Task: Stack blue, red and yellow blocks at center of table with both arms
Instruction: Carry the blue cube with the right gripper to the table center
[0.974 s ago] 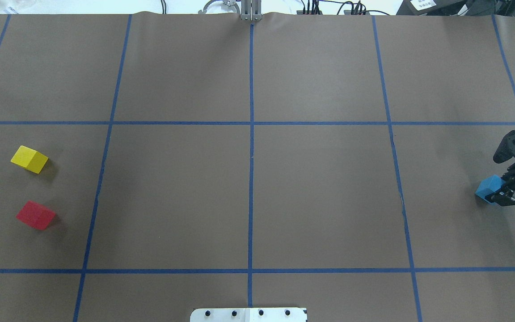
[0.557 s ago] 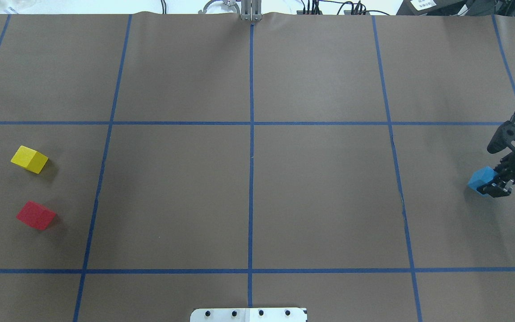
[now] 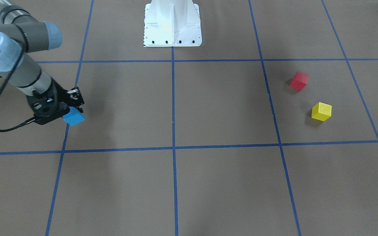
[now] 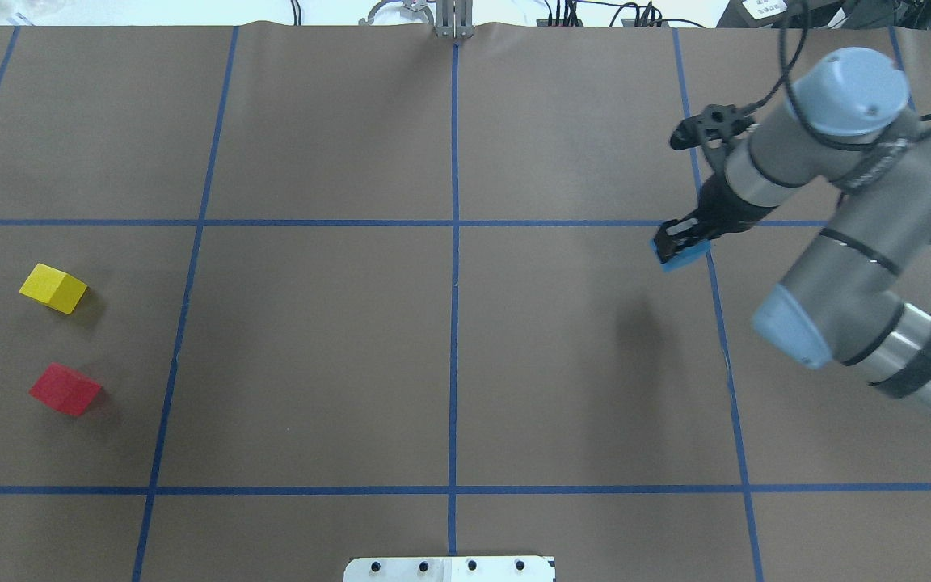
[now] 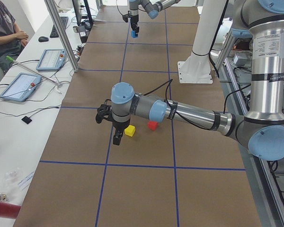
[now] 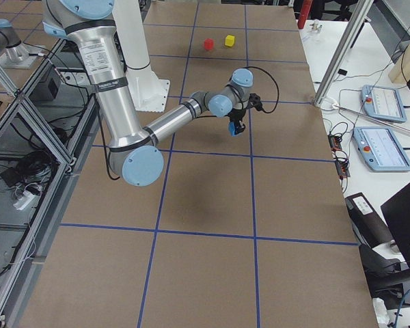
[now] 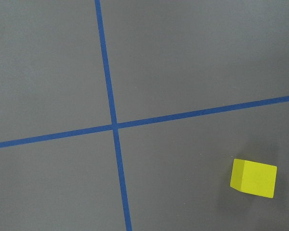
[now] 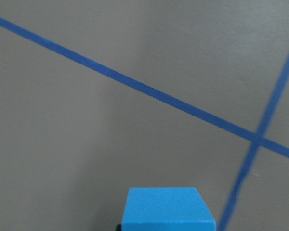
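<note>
My right gripper [image 4: 678, 245] is shut on the blue block [image 4: 684, 258] and holds it above the table, right of centre. It shows left of centre in the front view [image 3: 74, 118], and the block fills the bottom of the right wrist view [image 8: 166, 211]. The yellow block [image 4: 53, 288] and the red block [image 4: 65, 389] lie apart on the table's left side. The left wrist view looks down on the yellow block [image 7: 254, 177]. My left gripper [image 5: 117, 137] shows only in the exterior left view, beside the yellow block [image 5: 129, 131]; I cannot tell if it is open.
Blue tape lines divide the brown table into squares; two of them cross at the centre [image 4: 455, 222]. The white robot base [image 3: 172, 23] stands at the robot's edge. Tablets [image 5: 20, 86] and a seated person [image 5: 4, 26] are beside the table.
My right arm has carried the blue block from the table's far right edge inward and away from the robot, higher off the table. The yellow and red blocks have not moved.
</note>
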